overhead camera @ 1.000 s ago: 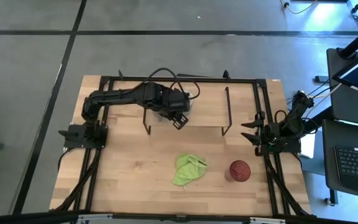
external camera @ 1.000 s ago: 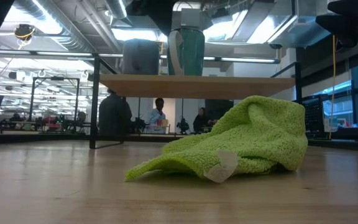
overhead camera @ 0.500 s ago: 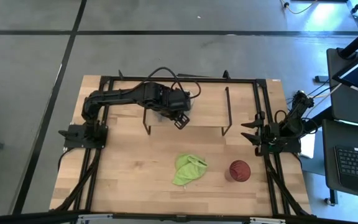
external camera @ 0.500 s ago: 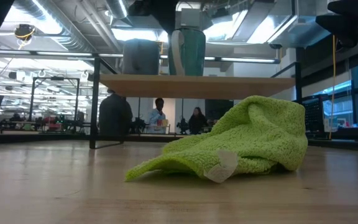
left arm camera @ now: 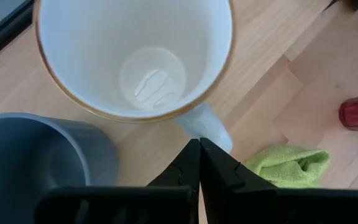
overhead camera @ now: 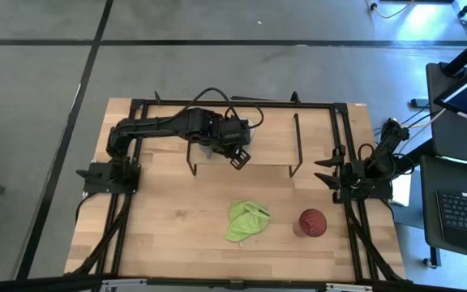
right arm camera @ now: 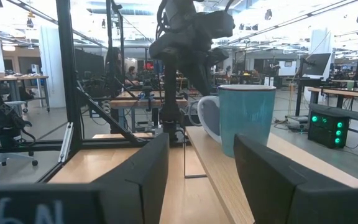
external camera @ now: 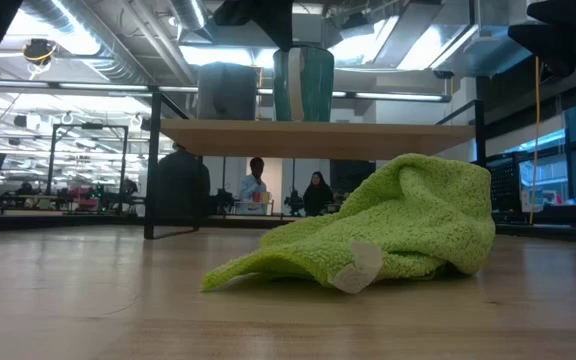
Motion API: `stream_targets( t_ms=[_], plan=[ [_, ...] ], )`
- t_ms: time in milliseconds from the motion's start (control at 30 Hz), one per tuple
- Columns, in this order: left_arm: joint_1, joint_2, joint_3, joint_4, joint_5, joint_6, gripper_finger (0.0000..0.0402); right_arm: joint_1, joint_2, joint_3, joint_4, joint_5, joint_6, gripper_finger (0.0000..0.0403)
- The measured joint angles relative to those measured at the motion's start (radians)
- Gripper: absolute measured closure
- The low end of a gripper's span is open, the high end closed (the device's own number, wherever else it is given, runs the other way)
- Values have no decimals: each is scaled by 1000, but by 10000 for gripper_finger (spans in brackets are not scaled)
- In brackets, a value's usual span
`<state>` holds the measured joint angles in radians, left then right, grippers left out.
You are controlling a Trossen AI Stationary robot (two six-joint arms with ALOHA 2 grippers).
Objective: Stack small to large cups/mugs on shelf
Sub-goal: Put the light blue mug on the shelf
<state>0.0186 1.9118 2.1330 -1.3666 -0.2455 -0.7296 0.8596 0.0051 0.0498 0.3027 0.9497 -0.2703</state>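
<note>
Glazed ceramic sits close together here: the teal-sided mug [left arm camera: 135, 62], white inside with a thin brown rim and a white handle, stands upright on the light-wood shelf [overhead camera: 270, 142] just beside the blue-grey mug [left arm camera: 36, 155], the two near enough that I cannot tell whether they touch. The likeliest trouble is a knock. The left gripper [left arm camera: 199, 149] hangs directly over the handle with its fingers pressed together and nothing seen between them, so any sideways or downward drift could catch the handle, turn the mug, shove it into its grey neighbour, or push it toward the board's front edge. The shelf stands on thin wire legs, so a hard bump might shift the whole board too. The dark red cup [overhead camera: 312, 221] stands upright on the tabletop [overhead camera: 169, 219], well apart from the shelf, not yet placed, with the lime-green cloth [overhead camera: 246, 221] crumpled near it. The right gripper [overhead camera: 331, 174] waits at the table's right edge, fingers partly open, holding nothing.
</note>
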Motion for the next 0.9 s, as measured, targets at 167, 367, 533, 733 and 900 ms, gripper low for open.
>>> stream_targets(
  t_ms=[167, 367, 533, 733, 900],
  plan=[
    [-9, 0, 0, 3, 4, -1, 401, 0, 0, 0, 0, 0, 0, 221],
    [-13, 0, 0, 63, 5, -1, 401, 0, 0, 0, 0, 0, 0, 221],
    [-13, 0, 0, 58, 4, 4, 401, 0, 0, 0, 0, 0, 0, 221],
    [-15, 0, 0, 1, -16, 6, 401, 0, 0, 0, 0, 0, 0, 221],
    [-28, 23, -1, -34, -20, 8, 401, 0, 0, 0, -1, 0, 0, 221]
  ],
)
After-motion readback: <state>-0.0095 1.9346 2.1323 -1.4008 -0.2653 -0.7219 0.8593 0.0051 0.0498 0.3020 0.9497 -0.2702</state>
